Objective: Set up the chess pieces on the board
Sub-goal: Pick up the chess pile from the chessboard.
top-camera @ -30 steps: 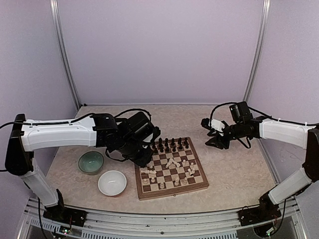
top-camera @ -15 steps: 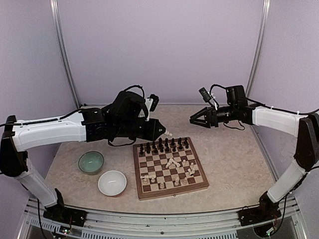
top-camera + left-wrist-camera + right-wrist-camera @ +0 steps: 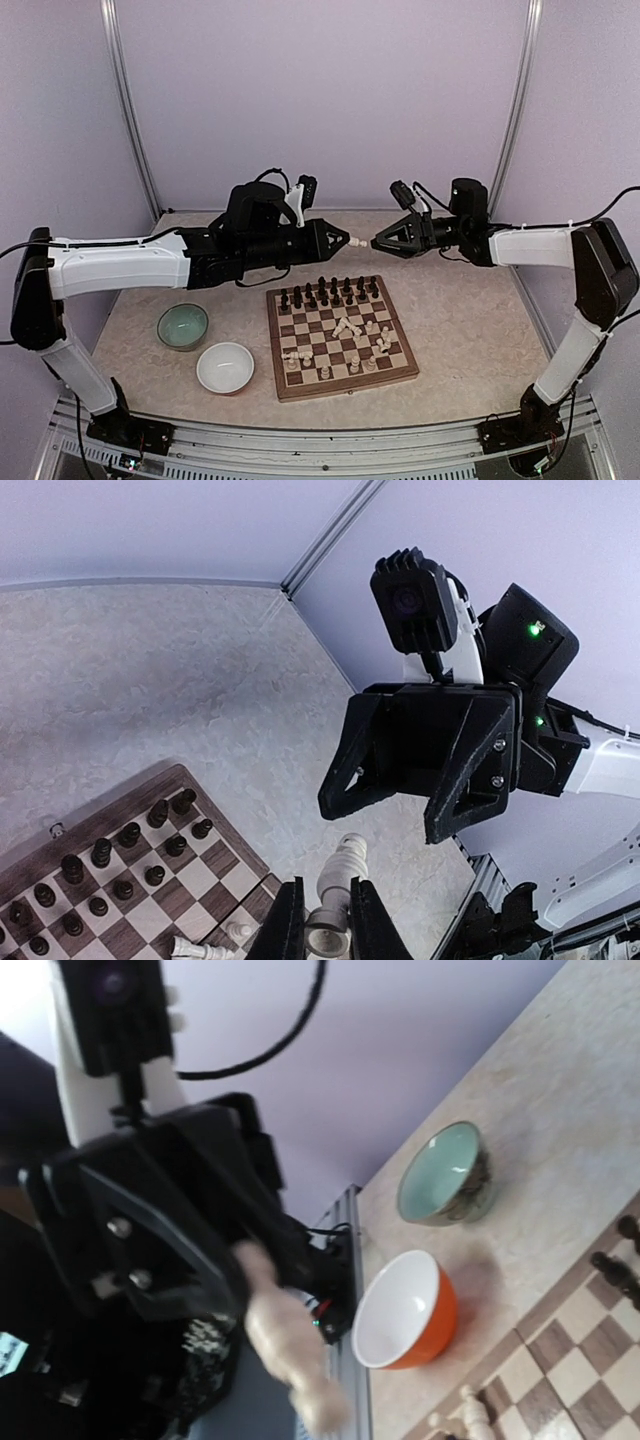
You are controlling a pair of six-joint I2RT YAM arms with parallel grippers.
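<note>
Cream is the chess piece (image 3: 355, 241) that your left claw (image 3: 343, 240) pinches tight by its base. It hangs in the air above the table, past the far edge of the board (image 3: 345, 384). Your right claw (image 3: 377, 243) faces it with fingers spread, tips just beside the piece; you cannot tell if they touch. Two rows of dark pieces (image 3: 330, 292) stand along the board's far edge. More cream pieces (image 3: 347, 327) sit mixed up across the middle, some lying down.

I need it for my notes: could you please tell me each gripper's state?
Left gripper: closed on a cream chess piece.
Right gripper: open, holding nothing.
</note>
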